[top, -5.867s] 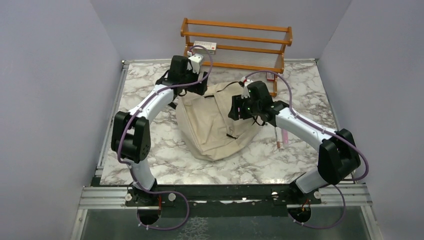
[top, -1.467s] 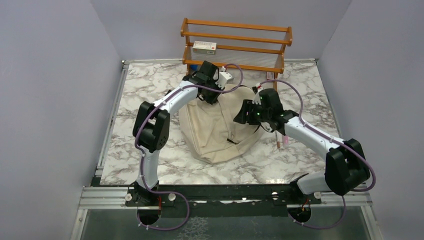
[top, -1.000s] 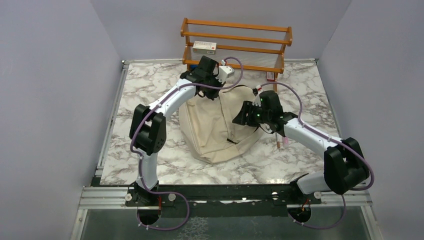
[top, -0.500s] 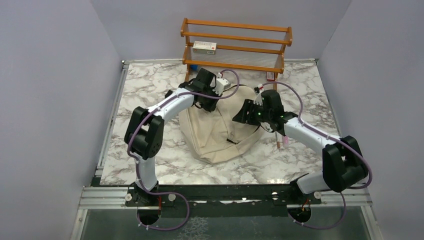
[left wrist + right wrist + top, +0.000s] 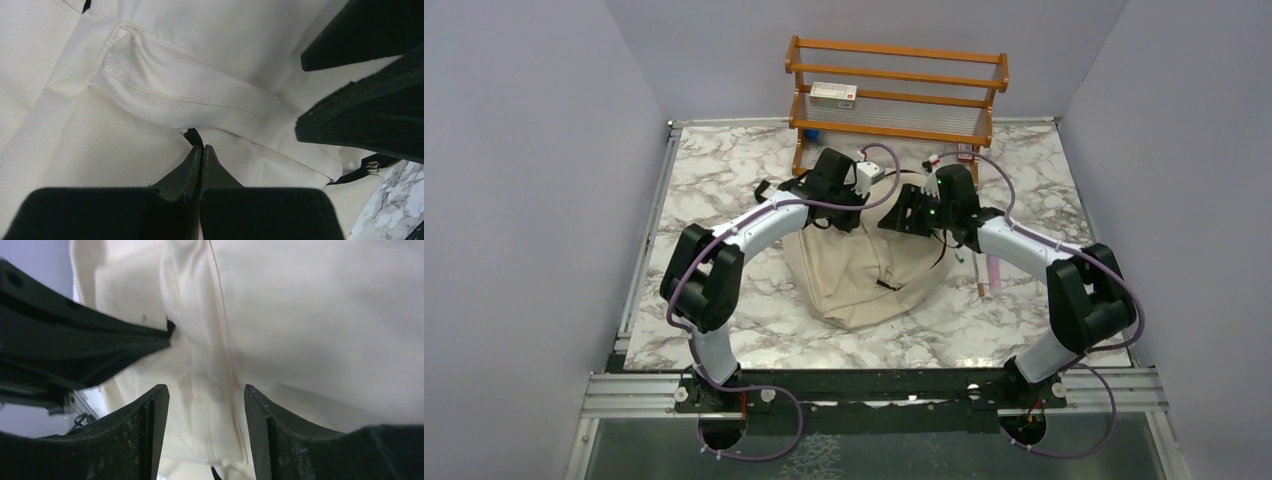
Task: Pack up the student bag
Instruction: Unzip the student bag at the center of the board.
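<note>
The student bag (image 5: 864, 270), a cream canvas backpack with black straps, lies slumped mid-table. My left gripper (image 5: 862, 204) is over the upper middle of the bag. In the left wrist view its jaws (image 5: 201, 148) are shut, with a small black zipper tab (image 5: 193, 136) poking out from the tips beside a stitched canvas flap (image 5: 190, 92). My right gripper (image 5: 890, 220) is close by on the right. Its fingers (image 5: 155, 412) stand open astride a raised fold of the bag's canvas (image 5: 210, 365), not pinching it. The left gripper's dark fingers (image 5: 85, 347) show at the left of that view.
A wooden rack (image 5: 894, 90) stands at the back wall with a small box (image 5: 833, 95) on its shelf. A pink pen (image 5: 994, 270) and a brown pencil (image 5: 980, 272) lie on the marble right of the bag. Grey walls close in both sides.
The left gripper came toward the near side and down onto the bag's top, and closed. The right gripper barely moved, and its jaws widened a little.
</note>
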`<state>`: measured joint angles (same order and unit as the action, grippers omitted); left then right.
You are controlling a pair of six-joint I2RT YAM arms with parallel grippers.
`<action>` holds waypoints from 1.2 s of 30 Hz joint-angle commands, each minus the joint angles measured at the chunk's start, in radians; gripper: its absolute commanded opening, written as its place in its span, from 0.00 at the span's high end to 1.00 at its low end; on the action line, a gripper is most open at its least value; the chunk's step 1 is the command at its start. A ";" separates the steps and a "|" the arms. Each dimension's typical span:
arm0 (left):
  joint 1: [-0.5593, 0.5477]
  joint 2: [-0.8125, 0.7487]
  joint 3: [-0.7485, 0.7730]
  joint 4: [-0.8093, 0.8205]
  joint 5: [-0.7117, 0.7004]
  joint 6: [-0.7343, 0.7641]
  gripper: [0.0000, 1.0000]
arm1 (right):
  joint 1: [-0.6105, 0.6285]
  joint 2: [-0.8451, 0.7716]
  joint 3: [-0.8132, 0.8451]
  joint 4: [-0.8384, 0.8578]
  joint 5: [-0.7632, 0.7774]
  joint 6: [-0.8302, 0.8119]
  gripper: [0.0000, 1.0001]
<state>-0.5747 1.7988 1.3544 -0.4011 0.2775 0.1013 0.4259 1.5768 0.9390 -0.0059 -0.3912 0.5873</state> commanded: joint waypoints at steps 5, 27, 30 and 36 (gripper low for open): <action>-0.012 -0.062 -0.035 0.020 -0.040 -0.053 1.00 | -0.012 0.189 0.205 0.085 -0.039 0.055 0.37; -0.012 -0.043 -0.022 0.022 -0.023 -0.040 1.00 | -0.011 0.515 0.507 0.075 -0.151 -0.026 0.53; -0.012 -0.040 -0.018 0.018 -0.020 -0.037 1.00 | -0.011 0.527 0.510 0.069 -0.149 -0.032 0.69; -0.012 -0.044 -0.003 -0.001 -0.008 -0.036 1.00 | -0.012 0.510 0.491 0.098 -0.126 -0.011 0.99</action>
<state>-0.5777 1.7744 1.3327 -0.3607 0.2371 0.0677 0.4149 2.0750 1.4208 0.0631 -0.5327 0.5743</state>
